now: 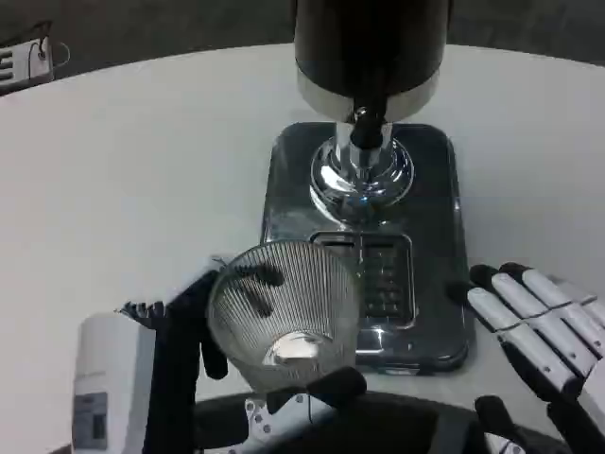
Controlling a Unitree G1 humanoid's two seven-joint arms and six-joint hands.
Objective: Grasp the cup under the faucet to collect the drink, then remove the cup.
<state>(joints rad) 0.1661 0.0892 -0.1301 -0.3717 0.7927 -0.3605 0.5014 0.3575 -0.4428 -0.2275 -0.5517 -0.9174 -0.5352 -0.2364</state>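
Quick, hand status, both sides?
Left hand: holding the cup, fingers wrapped around it.
Right hand: open, holding nothing, fingers extended beside the dispenser base.

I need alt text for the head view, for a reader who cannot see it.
The left hand holds a clear ribbed cup in front of a drink dispenser on its metal base. The right hand hovers open beside the base above the white table.

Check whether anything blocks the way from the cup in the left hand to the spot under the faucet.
Nothing visible blocks it. The left hand holds the ribbed cup at the front edge of the dispenser base. The drip grate between the cup and the faucet lies bare. The right hand waits off to the side.
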